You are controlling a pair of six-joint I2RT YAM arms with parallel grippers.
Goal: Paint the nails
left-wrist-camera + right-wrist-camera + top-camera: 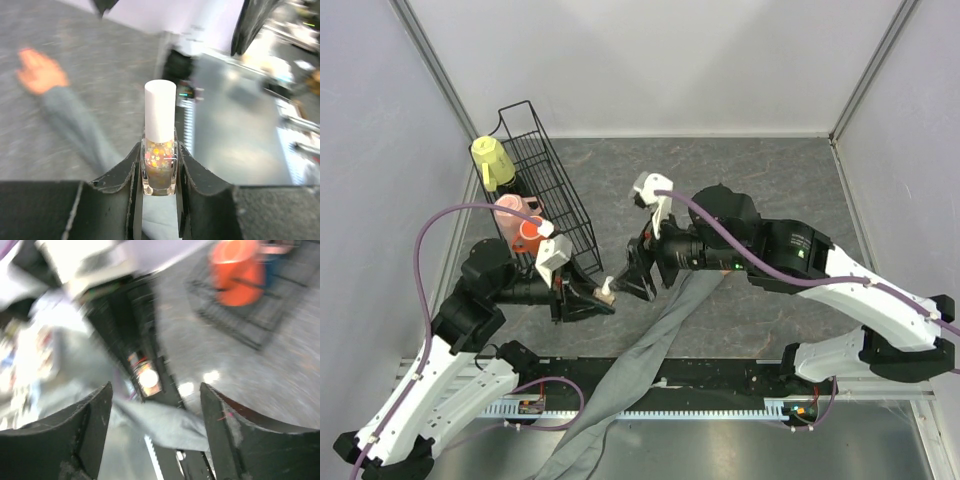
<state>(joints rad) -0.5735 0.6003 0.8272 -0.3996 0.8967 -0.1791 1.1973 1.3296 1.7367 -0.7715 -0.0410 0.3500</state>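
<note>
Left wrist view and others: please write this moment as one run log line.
left gripper: shut on polish bottle | cap: on | right gripper: open, empty | mannequin hand: apart from both grippers

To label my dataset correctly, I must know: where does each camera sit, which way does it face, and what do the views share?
Top external: above and behind, looking down on the table; both arms show.
Left wrist: looks along the left jaws, shut on the polish bottle, toward the mannequin hand.
Right wrist: looks between the open right jaws toward the orange cup.
Shared: all three show the grey sleeve.
</note>
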